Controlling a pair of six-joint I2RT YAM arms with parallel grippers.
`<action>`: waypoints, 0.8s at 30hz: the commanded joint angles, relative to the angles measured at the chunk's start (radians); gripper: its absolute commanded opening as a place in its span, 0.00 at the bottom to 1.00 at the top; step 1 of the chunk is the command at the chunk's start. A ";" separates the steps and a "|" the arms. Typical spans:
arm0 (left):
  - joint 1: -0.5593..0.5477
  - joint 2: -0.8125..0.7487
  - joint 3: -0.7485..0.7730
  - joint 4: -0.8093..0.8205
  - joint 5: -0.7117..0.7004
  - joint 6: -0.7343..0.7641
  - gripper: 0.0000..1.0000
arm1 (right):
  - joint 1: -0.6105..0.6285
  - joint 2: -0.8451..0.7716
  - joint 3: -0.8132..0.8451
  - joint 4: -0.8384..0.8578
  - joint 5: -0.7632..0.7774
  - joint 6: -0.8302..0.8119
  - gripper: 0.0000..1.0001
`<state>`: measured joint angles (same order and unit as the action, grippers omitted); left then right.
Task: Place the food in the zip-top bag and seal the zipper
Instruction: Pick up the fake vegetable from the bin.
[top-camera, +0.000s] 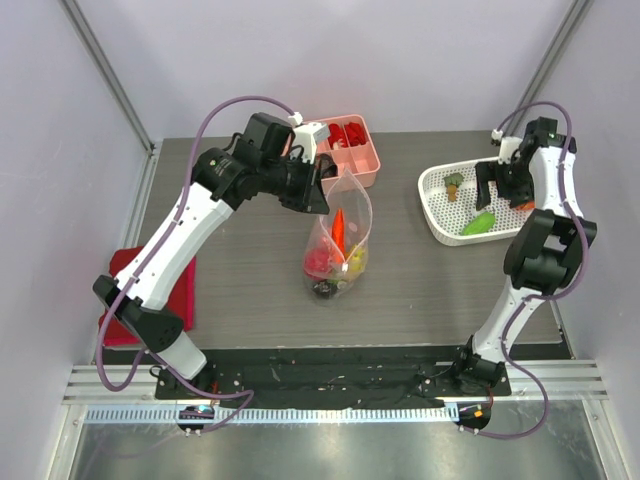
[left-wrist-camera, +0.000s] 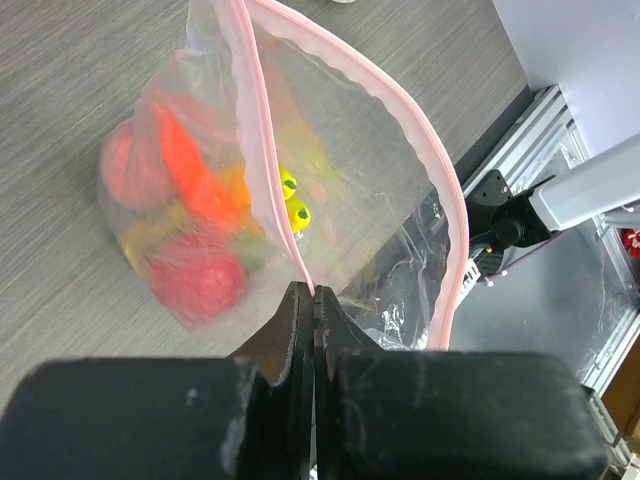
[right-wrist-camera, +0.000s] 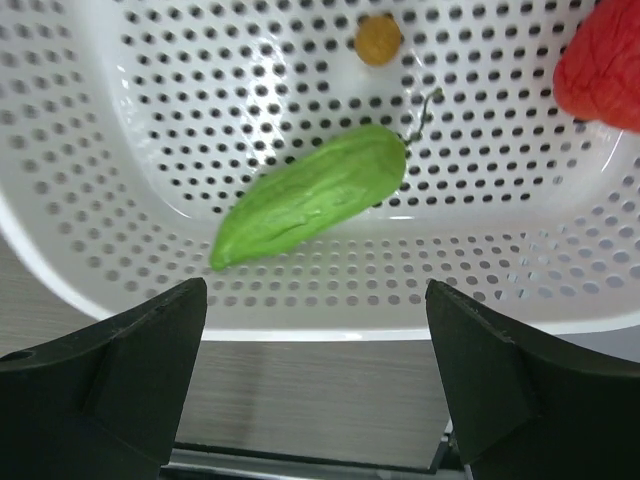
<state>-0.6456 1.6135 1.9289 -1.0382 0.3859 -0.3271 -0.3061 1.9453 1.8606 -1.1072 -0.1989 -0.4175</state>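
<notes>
1. There's the left gripper (left-wrist-camera: 315, 320), clenched tight on the zipper (left-wrist-camera: 258, 150), its arm reaching in across the bench (top-camera: 240, 260) from the left.
2. The zip-top bag (top-camera: 340, 235) stands upright below that pinch with its mouth gaping; an orange carrot (left-wrist-camera: 190, 175) and round red food (left-wrist-camera: 200, 280) lie inside.
3. The right gripper (right-wrist-camera: 315, 380), jaws spread wide, hovers over the white basket (right-wrist-camera: 120, 200), right above a green piece (right-wrist-camera: 310, 195).

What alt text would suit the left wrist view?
The left gripper, shut, pinches the pink zipper of the clear zip-top bag, whose mouth gapes open. Inside lies blurred toy food, red, orange and yellow; the bag rests on a grey wood-grain table.
</notes>
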 joint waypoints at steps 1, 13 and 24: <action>0.004 -0.015 0.005 0.033 0.016 0.005 0.00 | 0.001 0.010 0.022 -0.033 0.084 -0.004 0.95; 0.004 -0.023 -0.028 0.041 0.016 0.017 0.00 | -0.001 0.182 0.014 0.050 0.095 0.115 0.95; 0.006 -0.007 -0.034 0.047 0.025 0.019 0.00 | 0.002 0.254 0.054 0.121 -0.063 0.226 0.80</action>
<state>-0.6456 1.6135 1.8969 -1.0290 0.3893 -0.3252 -0.3069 2.2002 1.8633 -1.0470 -0.1894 -0.2539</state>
